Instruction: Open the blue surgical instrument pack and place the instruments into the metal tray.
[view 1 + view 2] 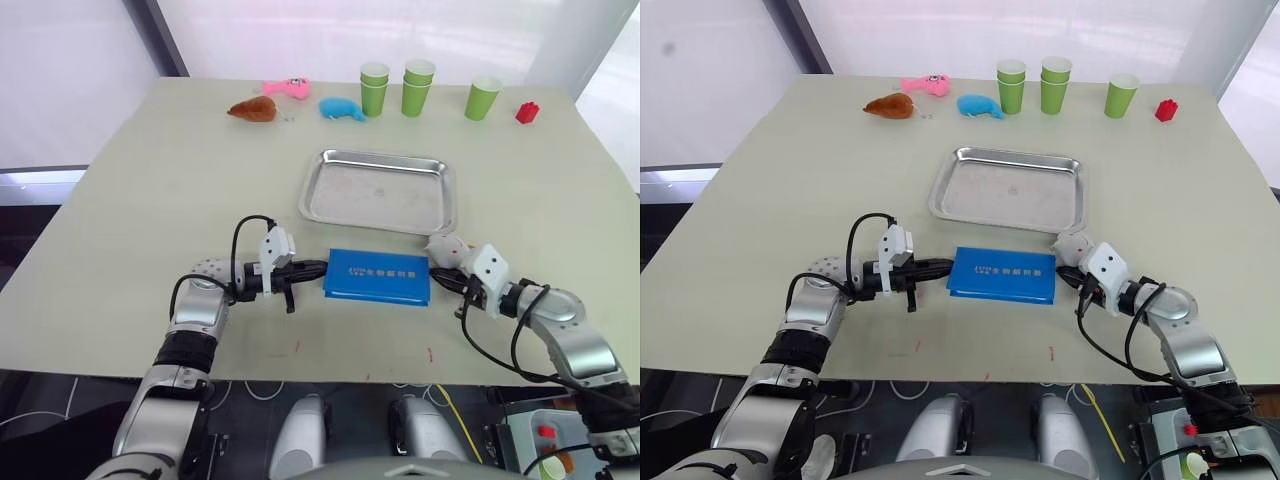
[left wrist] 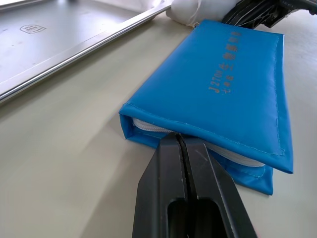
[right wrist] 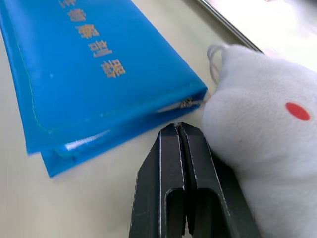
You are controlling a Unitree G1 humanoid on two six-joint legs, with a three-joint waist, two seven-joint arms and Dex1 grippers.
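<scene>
- Lying flat and still folded shut on the table (image 1: 120, 230), the blue surgical instrument pack (image 1: 378, 276) sits just in front of the metal tray (image 1: 378, 190), on the robot's side
- left gripper (image 2: 184, 144) has its black fingers pressed together, tips right at the pack's left end where the white lining shows
- right gripper (image 3: 177, 130) also has fingers pressed together, holding nothing, tips near the pack's right end by the zipper pull
- white plush toy (image 3: 262, 124) with a red dot lies against the right gripper
- green cups (image 1: 420, 88) and small toys line the far edge
</scene>
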